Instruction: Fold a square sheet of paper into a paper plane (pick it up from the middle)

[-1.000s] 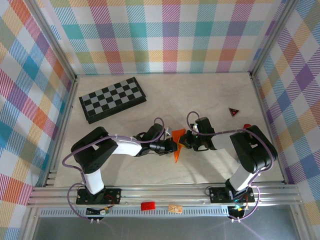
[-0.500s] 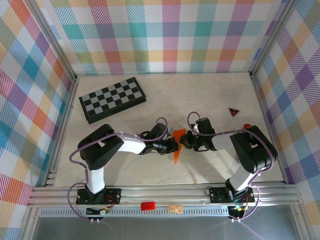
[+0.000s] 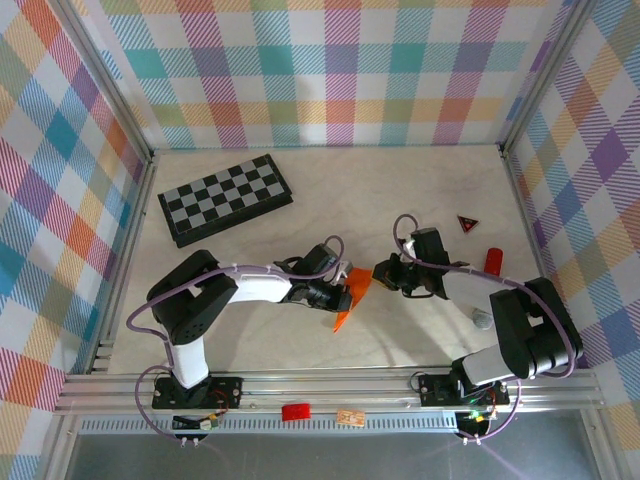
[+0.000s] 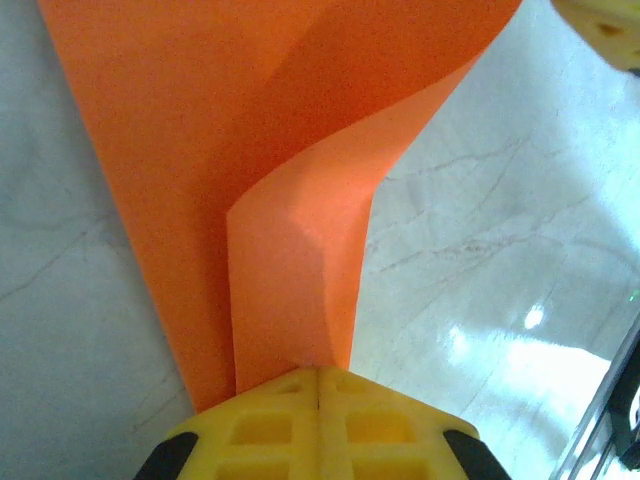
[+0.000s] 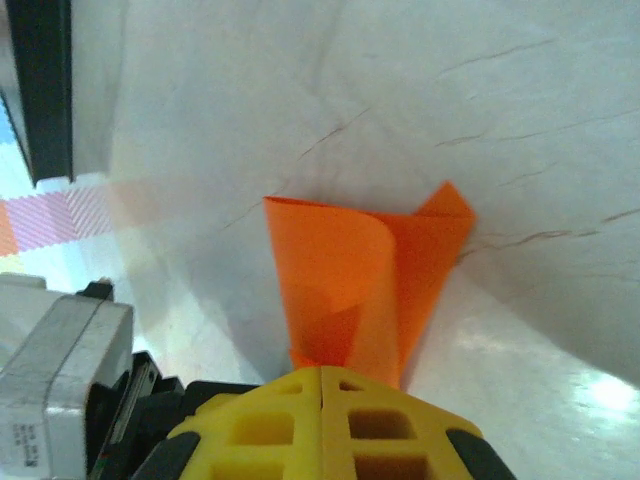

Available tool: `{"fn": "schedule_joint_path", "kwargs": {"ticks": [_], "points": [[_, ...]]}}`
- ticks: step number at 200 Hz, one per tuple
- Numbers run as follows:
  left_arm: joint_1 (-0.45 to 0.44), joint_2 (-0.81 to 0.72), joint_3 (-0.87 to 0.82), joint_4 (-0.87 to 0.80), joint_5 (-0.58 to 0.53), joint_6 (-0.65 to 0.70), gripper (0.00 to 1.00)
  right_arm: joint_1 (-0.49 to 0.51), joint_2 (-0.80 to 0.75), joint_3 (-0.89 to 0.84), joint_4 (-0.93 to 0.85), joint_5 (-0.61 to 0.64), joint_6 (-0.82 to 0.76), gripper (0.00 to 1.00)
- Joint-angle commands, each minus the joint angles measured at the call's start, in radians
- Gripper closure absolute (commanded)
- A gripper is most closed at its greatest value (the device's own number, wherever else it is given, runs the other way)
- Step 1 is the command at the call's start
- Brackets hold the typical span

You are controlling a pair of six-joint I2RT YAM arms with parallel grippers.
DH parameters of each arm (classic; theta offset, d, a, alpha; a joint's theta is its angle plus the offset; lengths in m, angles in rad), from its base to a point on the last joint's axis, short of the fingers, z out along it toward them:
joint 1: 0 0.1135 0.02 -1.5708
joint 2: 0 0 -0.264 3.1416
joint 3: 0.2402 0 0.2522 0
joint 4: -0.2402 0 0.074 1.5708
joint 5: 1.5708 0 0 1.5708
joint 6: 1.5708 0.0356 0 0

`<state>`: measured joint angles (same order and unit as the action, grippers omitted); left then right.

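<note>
Now your left claw (image 4: 318, 375) squeezes the bright orange sheet of paper (image 4: 230, 130), bent and curled, near the middle of the table (image 3: 420, 190). Your right claw (image 5: 320, 375) is clenched, just beside it.

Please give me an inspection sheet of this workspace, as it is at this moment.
Surface: pale marbled table, no spill seen.
Job's things: square sheet of paper, orange, partly folded, between the two arms.
Clutter: checkerboard, dark red triangle, red cylinder.
Grippers: left gripper shut on the paper; right gripper shut, apparently pinching its other end.
Cables: purple cables loop along both arms.
Surroundings: plaid walls, metal rail at the near edge.
</note>
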<state>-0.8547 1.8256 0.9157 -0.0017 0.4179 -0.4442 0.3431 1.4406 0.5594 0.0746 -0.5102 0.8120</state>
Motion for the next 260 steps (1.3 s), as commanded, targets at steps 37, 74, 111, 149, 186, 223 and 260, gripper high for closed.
{"fn": "schedule_joint_path", "kwargs": {"ticks": [37,74,111,149,186,223,260], "points": [[0.009,0.073,0.019,-0.313,-0.042,0.112,1.0,0.131,0.045,0.033,0.015,-0.036,-0.08,0.97],[0.009,0.076,0.009,-0.304,-0.053,0.105,1.0,0.134,0.133,0.021,0.036,-0.022,-0.099,0.98],[0.009,0.078,-0.004,-0.295,-0.05,0.107,1.0,0.104,0.202,0.022,0.027,0.023,-0.11,0.99],[0.009,0.085,-0.018,-0.292,-0.056,0.109,1.0,0.003,0.21,0.029,0.043,0.024,-0.114,0.98],[0.009,0.096,-0.023,-0.296,-0.059,0.114,1.0,-0.072,0.237,0.078,0.002,0.045,-0.122,0.97],[0.008,0.093,-0.03,-0.289,-0.059,0.113,1.0,-0.144,0.246,0.083,0.012,0.047,-0.115,0.98],[0.009,0.088,-0.026,-0.286,-0.064,0.118,1.0,-0.161,0.185,0.091,-0.003,0.015,-0.123,0.96]]}}
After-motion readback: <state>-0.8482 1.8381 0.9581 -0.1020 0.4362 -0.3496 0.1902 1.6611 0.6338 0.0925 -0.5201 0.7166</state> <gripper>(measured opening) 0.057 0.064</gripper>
